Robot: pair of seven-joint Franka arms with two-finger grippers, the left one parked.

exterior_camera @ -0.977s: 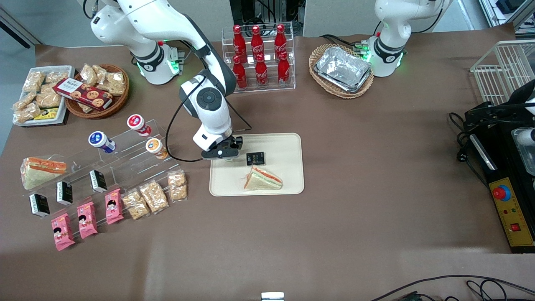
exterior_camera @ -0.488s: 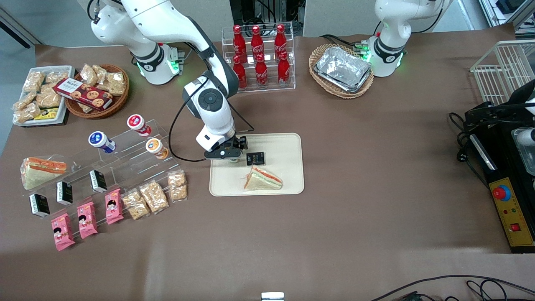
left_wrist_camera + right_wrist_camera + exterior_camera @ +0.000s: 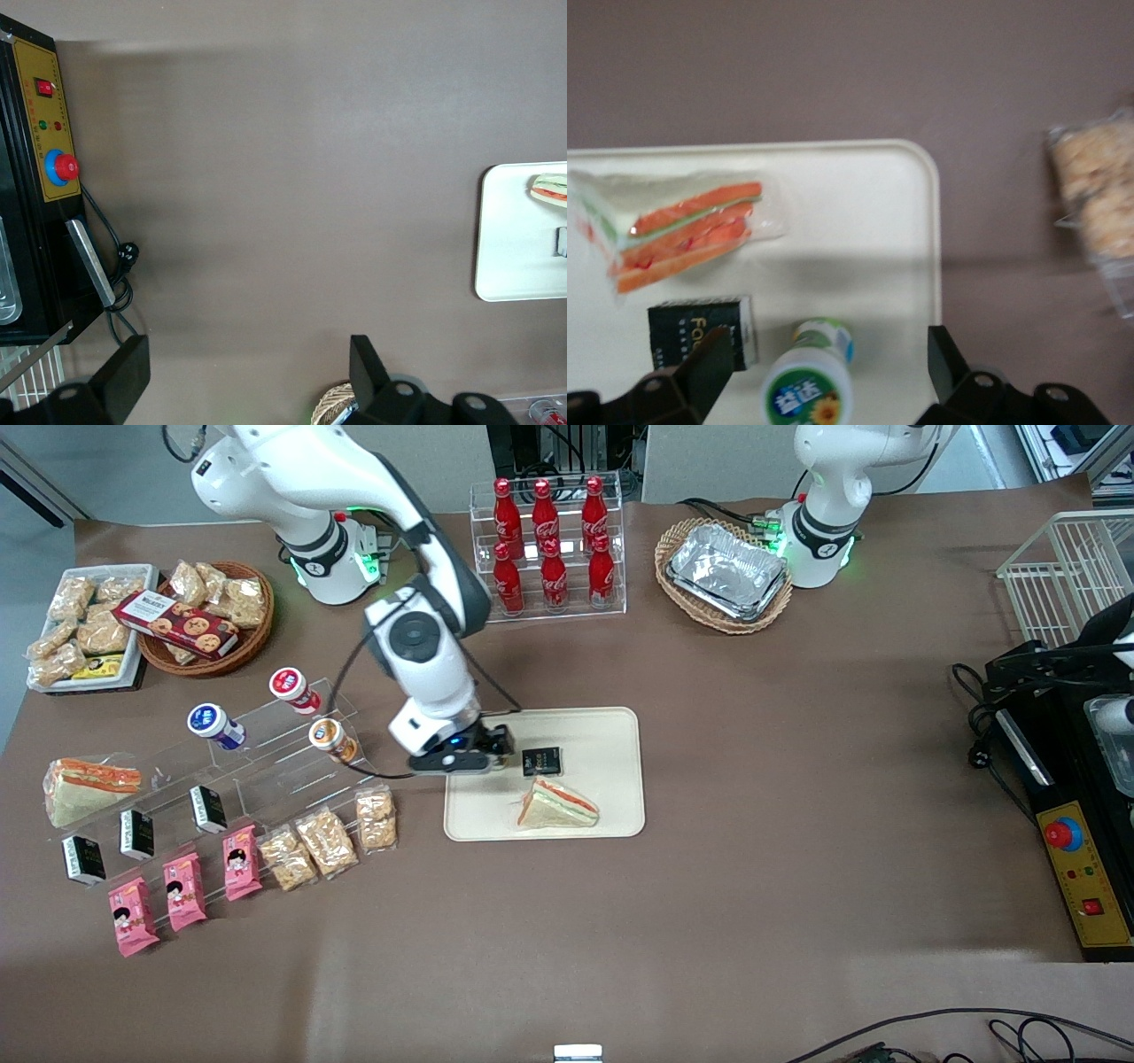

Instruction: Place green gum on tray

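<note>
The green gum (image 3: 808,376) stands upright on the cream tray (image 3: 859,230), its white lid with the green ring facing the right wrist camera. My right gripper (image 3: 828,363) is open above it, with its fingers (image 3: 709,363) wide apart on either side and not touching it. In the front view the gripper (image 3: 461,760) hangs over the tray's (image 3: 602,735) corner nearest the acrylic stand, and the gum is hidden under it. A black box (image 3: 700,332) lies beside the gum, and a wrapped sandwich (image 3: 682,230) lies on the tray nearer the front camera.
An acrylic stand beside the tray holds an orange-lidded bottle (image 3: 332,740), a blue-lidded bottle (image 3: 215,724) and a red-lidded one (image 3: 293,689). Snack packs (image 3: 376,818) lie close to the tray's edge. A cola rack (image 3: 549,549) and a wicker basket of foil trays (image 3: 726,571) stand farther back.
The right arm's wrist has swung toward the acrylic stand, and the gripper has risen a little and opened wider over the tray's corner. Nothing else has moved.
</note>
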